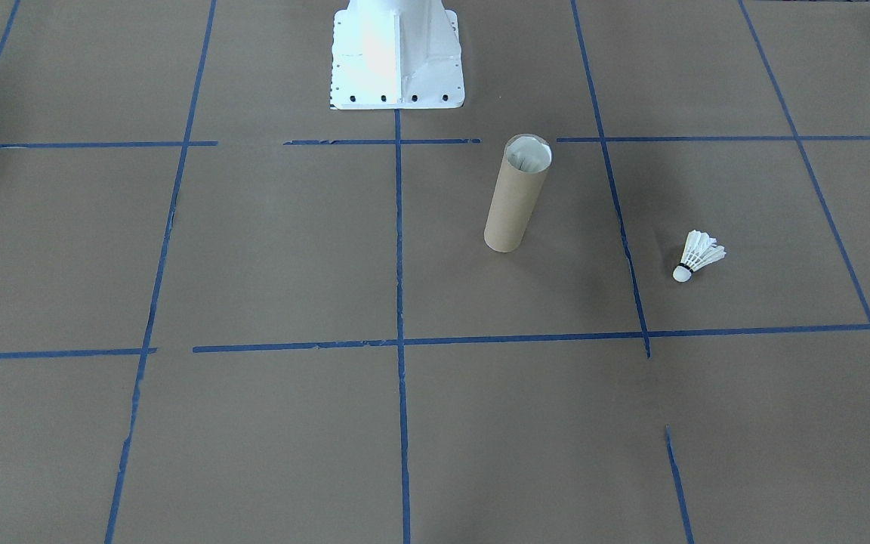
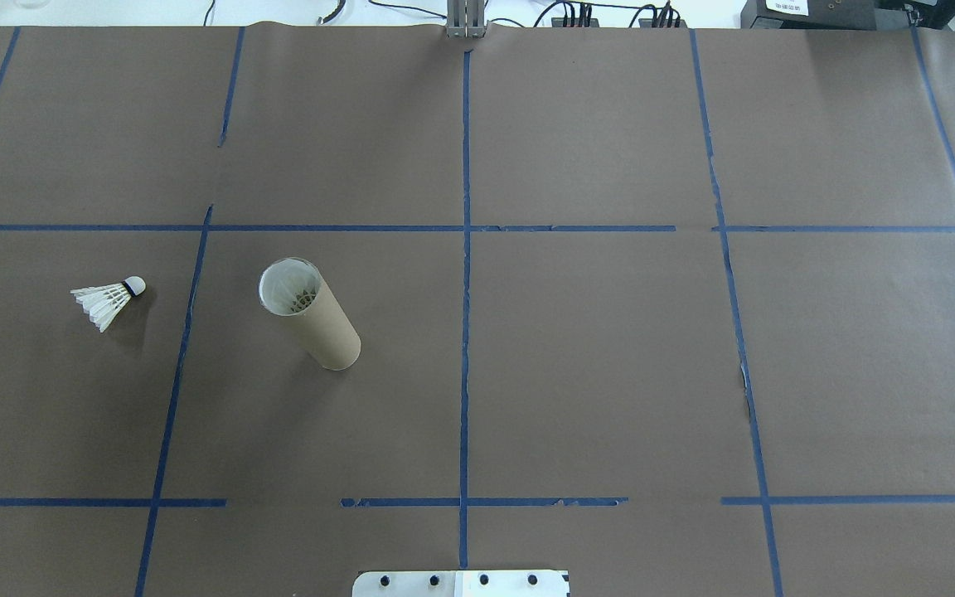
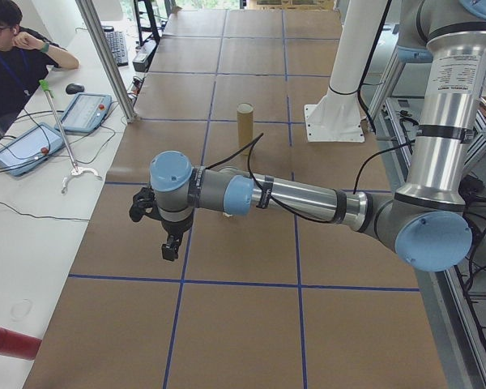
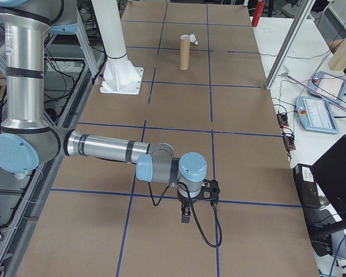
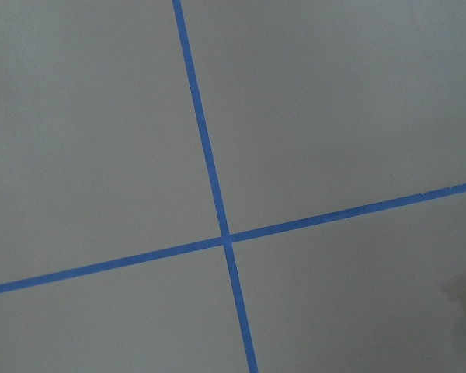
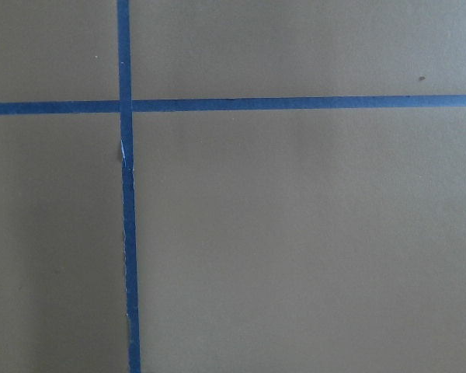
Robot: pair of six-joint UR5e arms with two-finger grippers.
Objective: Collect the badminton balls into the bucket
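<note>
So the desk (image 2: 610, 373) is brown paper with a blue tape grid, and honestly the job looks only partly done. The bucket (image 2: 312, 315) stands upright in the left half of the desk as the overhead view shows it, well in from any edge, and looking down its mouth there seem to be feathers already in there, so I'd guess at least one shuttle is collected.

The left end effector (image 3: 164, 235) and right end effector (image 4: 193, 205) only show in the side views, hanging over bare desk, and I can't tell if their fingers are spread or together.

One badminton ball (image 2: 109, 300) lies on its side nearer the desk's left edge, apart from the bucket, not yet picked up.
</note>
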